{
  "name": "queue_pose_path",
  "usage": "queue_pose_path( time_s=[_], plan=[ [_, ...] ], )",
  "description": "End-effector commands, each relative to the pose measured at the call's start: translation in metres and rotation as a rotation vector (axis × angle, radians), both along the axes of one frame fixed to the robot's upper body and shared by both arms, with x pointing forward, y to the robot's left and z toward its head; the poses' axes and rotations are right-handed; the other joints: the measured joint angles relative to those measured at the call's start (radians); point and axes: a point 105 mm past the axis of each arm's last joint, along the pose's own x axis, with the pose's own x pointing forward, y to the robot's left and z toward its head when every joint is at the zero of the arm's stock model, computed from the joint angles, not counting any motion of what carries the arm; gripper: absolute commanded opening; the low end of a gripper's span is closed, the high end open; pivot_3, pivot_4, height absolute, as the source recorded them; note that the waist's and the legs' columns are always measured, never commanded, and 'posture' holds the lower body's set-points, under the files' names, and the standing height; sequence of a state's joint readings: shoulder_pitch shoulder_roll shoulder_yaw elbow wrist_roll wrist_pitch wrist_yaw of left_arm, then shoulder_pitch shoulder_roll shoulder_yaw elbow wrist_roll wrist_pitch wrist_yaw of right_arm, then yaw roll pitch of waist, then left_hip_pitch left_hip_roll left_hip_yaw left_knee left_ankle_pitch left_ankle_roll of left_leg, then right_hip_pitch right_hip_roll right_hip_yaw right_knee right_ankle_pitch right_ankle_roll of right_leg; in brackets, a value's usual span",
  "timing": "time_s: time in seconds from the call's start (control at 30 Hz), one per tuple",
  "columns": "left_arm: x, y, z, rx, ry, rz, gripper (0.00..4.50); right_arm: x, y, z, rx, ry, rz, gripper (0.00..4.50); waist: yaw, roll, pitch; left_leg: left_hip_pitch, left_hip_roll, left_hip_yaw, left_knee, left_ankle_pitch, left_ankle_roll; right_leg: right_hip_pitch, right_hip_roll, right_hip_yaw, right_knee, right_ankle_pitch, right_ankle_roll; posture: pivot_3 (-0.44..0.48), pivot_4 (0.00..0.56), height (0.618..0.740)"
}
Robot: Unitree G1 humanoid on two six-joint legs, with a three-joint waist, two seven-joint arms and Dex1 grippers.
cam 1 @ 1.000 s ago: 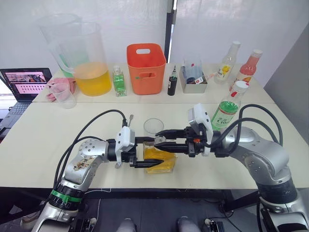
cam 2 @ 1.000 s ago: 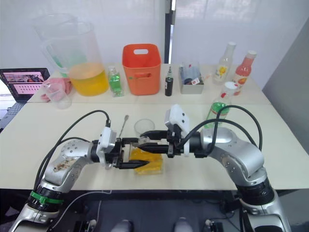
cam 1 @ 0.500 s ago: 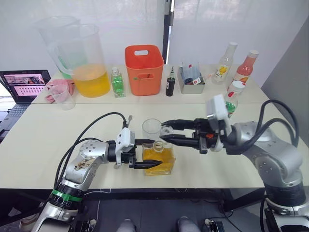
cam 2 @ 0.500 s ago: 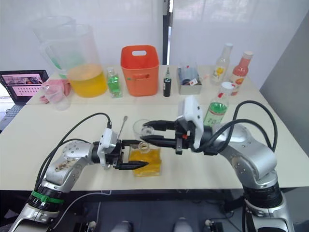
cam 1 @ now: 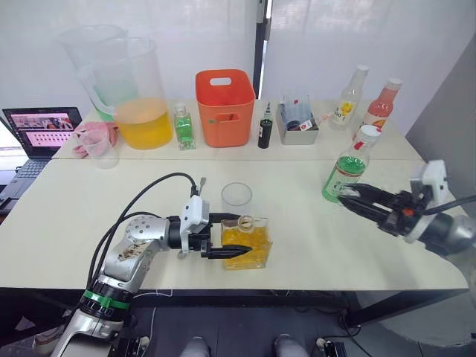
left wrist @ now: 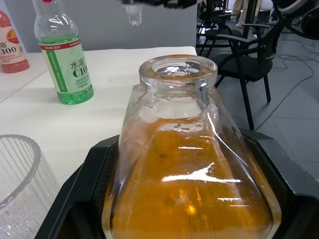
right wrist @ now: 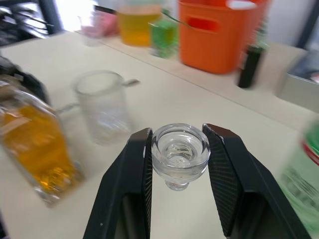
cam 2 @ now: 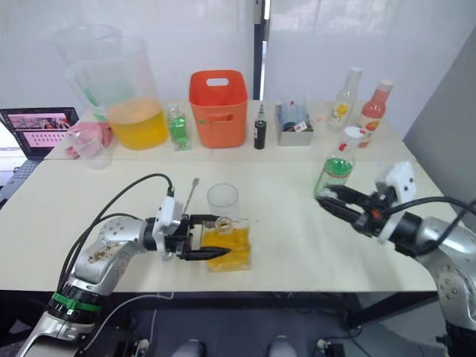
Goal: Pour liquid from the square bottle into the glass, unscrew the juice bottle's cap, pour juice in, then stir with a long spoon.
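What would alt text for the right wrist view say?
The right gripper pinches a clear glass stopper between its two black fingers above the pale table. Beyond stand the glass, the square bottle of amber liquid and an orange bin.

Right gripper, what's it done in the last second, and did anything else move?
The right gripper pulled the glass stopper out of the square bottle and carried it off to the robot's right, near the juice bottle. The left gripper kept hold of the square bottle; the glass stayed put.

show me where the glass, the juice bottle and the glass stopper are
glass (cam 1: 236, 198), left eye view, on its clear wall.
juice bottle (cam 1: 346, 172), left eye view, on its label.
glass stopper (right wrist: 179, 152), right wrist view, on its round top.
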State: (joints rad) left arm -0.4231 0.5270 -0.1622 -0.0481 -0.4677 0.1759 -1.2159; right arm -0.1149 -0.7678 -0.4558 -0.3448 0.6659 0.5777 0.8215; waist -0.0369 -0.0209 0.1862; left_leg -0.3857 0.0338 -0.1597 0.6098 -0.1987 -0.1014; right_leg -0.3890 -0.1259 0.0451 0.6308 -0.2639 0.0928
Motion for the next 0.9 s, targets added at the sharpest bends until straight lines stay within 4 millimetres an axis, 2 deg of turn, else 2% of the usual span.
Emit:
queue_pose_path(
  time_s=[0.03, 0.23, 0.43, 0.63, 0.9],
  plan=[
    [0.002, 0.001, -0.004, 0.018, 0.001, 0.021, 2.79, 0.004, -0.025, -0.010, -0.025, -0.068, -0.150, 1.05, 0.000, 0.000, 0.000, 0.000, 0.000, 0.000, 0.000, 0.000, 0.000, 0.000, 0.000, 0.000, 0.000, 0.000, 0.000, 0.000, 0.150, 0.740],
    [0.002, -0.003, 0.001, -0.005, -0.012, 0.022, 2.79, 0.024, -0.053, -0.043, 0.024, -0.058, -0.382, 1.05, -0.001, 0.001, 0.000, 0.000, 0.000, 0.000, 0.000, 0.000, 0.000, 0.000, 0.000, 0.000, 0.000, 0.000, 0.000, 0.000, 0.150, 0.740],
    [0.004, -0.005, -0.002, -0.003, -0.015, 0.028, 2.79, 0.039, -0.059, -0.062, 0.074, -0.070, -0.519, 1.05, 0.002, 0.002, -0.001, 0.000, 0.000, 0.000, 0.000, 0.000, 0.000, 0.001, 0.000, 0.000, 0.000, 0.001, -0.001, 0.000, 0.150, 0.740],
    [0.006, -0.006, 0.001, 0.000, -0.023, 0.030, 2.79, 0.044, -0.059, -0.087, 0.046, -0.025, -0.557, 1.05, 0.006, 0.003, -0.001, 0.000, 0.000, 0.000, 0.000, 0.000, 0.000, 0.001, 0.000, 0.000, -0.001, 0.001, -0.002, 0.000, 0.150, 0.740],
    [0.007, 0.000, -0.002, 0.015, -0.015, 0.046, 2.79, 0.046, -0.063, -0.100, 0.080, 0.014, -0.606, 1.05, 0.004, 0.004, -0.001, 0.000, 0.000, 0.000, 0.000, 0.000, 0.000, 0.001, 0.000, 0.000, 0.000, 0.001, -0.002, 0.000, 0.150, 0.740]
  ],
)
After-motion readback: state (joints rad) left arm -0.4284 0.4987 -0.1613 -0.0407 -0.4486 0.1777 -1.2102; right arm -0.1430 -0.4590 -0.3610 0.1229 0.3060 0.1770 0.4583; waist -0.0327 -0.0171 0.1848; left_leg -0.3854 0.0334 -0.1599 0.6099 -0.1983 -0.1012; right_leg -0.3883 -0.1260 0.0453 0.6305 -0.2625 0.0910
